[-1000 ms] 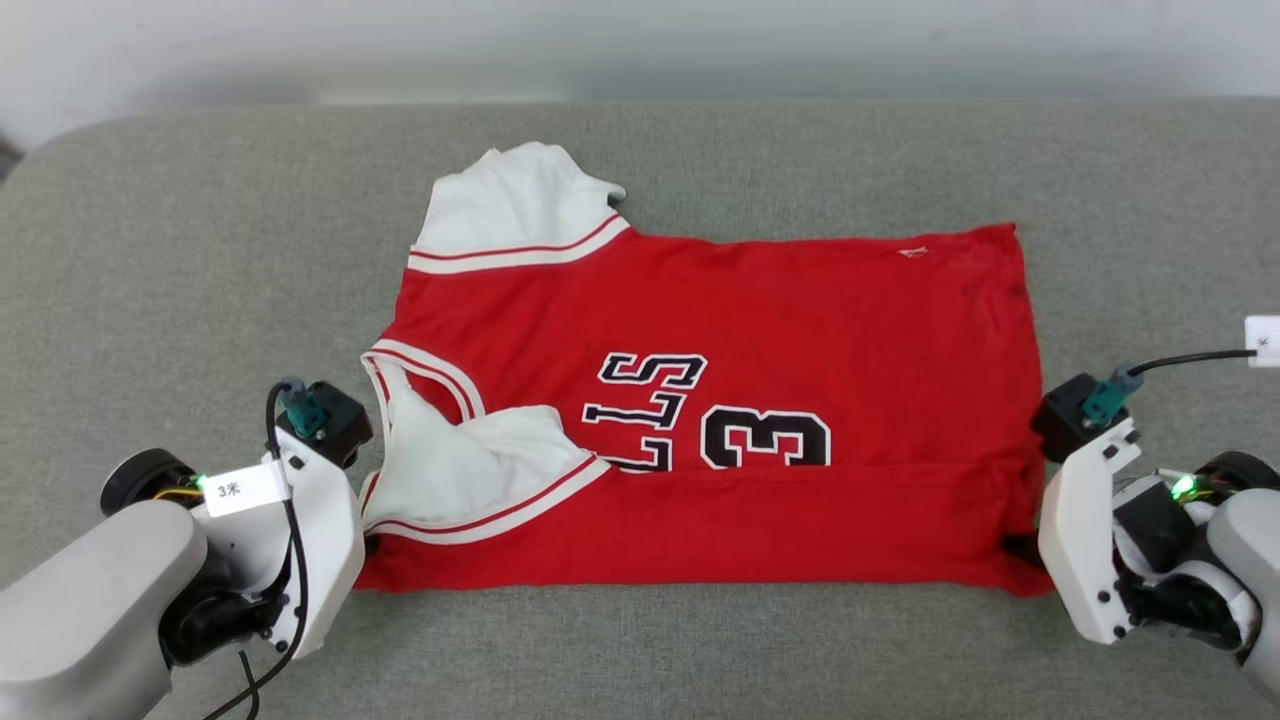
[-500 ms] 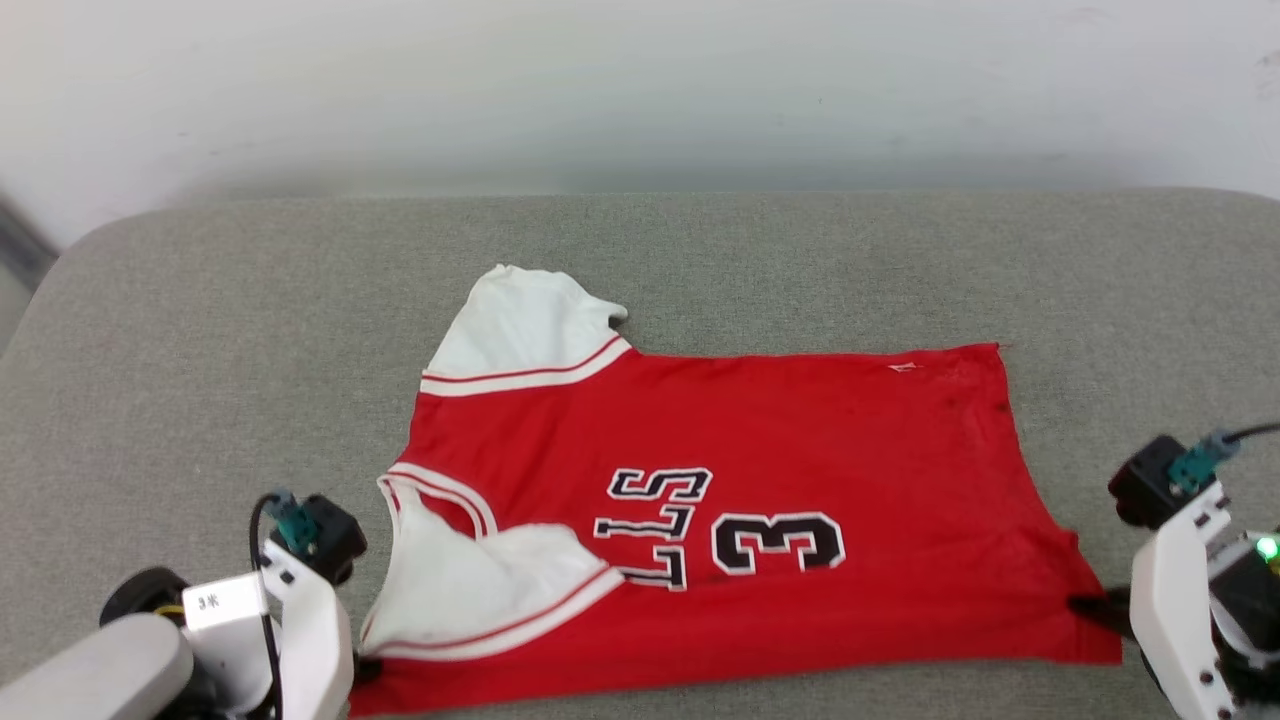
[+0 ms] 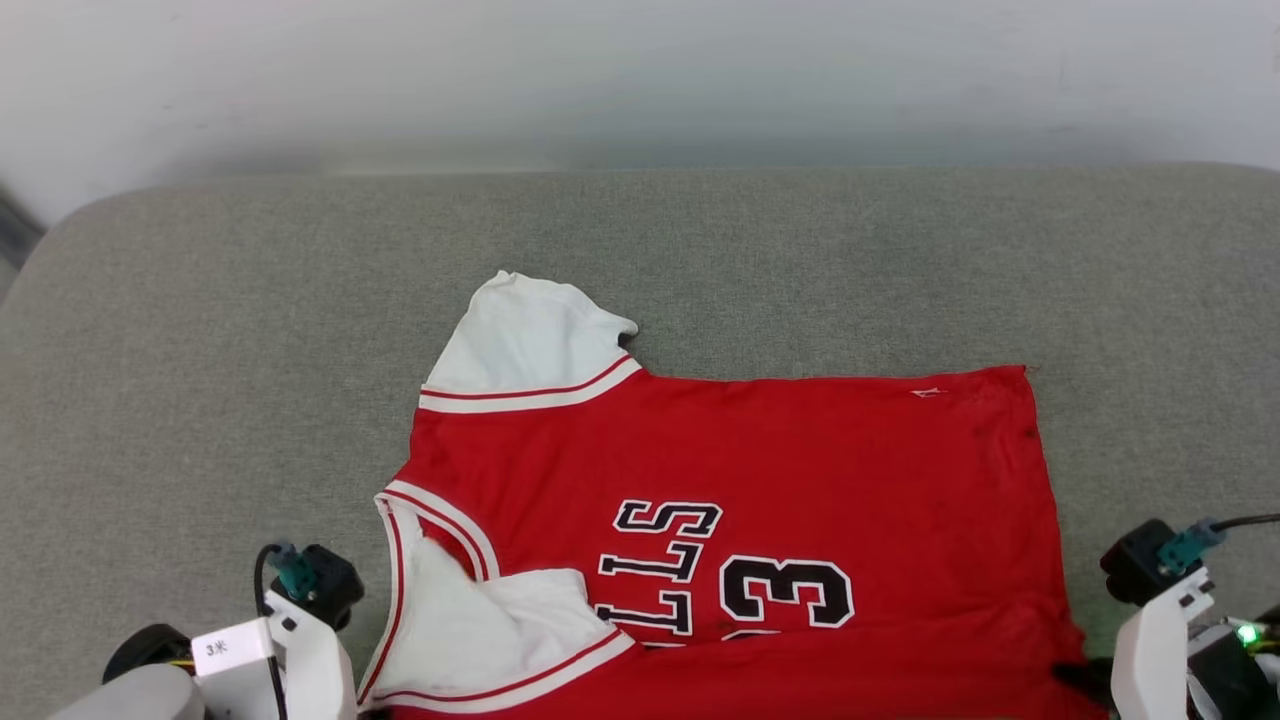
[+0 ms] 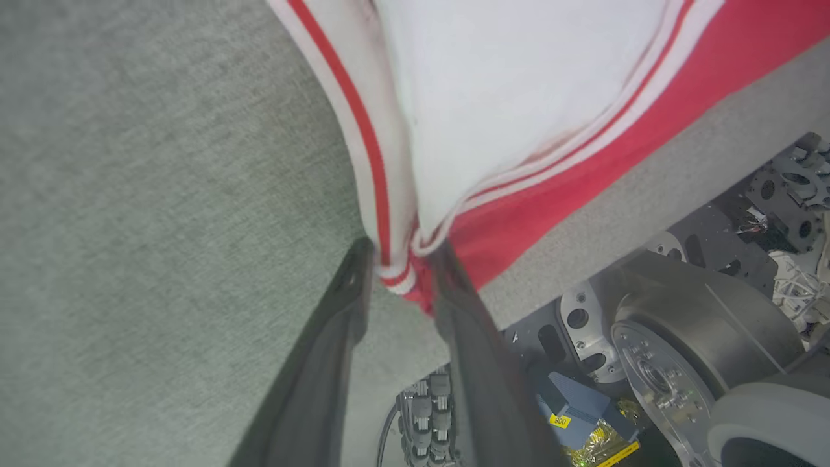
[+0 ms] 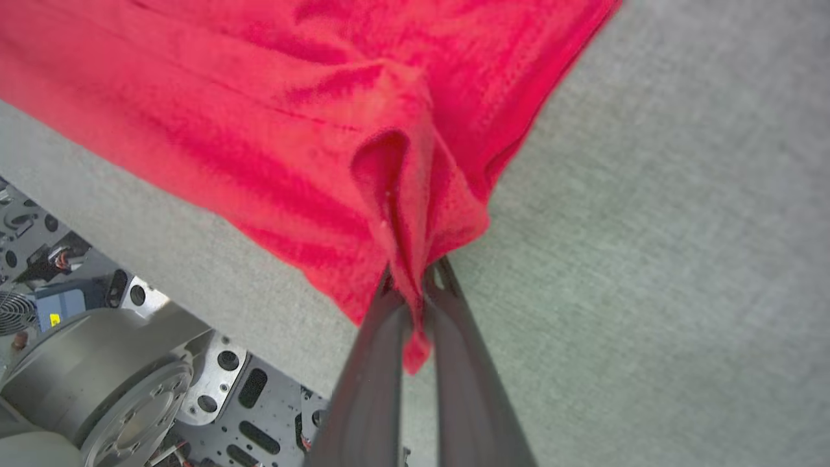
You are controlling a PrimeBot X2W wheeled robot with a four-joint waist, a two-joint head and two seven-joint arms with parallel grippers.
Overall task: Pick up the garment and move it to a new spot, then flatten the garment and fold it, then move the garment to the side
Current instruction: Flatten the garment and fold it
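Pinching w/ my right gripper [image 5: 414, 279] the near hem corner of the red soft-fabric basketball jersey w/ white sleeves [image 3: 760, 450], jaws closed on cloth. My left gripper [image 4: 402, 253]: fingers [image 4: 353, 285] narrowly apart, red-white striped trim corner [image 4: 395, 275] btwn them; can't tell if clamped. Jersey lies spread on grey fabric cushion [image 3: 200, 350], near edge by cushion front, lettering up, far white sleeve [image 3: 525, 335] toward pale wall [image 3: 640, 70].

- Jersey [image 3: 800, 460]: soft, matt red knit cloth with white cloth sleeves.
- Cushion [image 3: 200, 350]: grey woven upholstery, matt and slightly rough.
- Fingers [image 5: 369, 402]: dark, smooth, matt, plastic-looking.
- Base plates [image 5: 214, 395]: bare grey metal, dull sheen.
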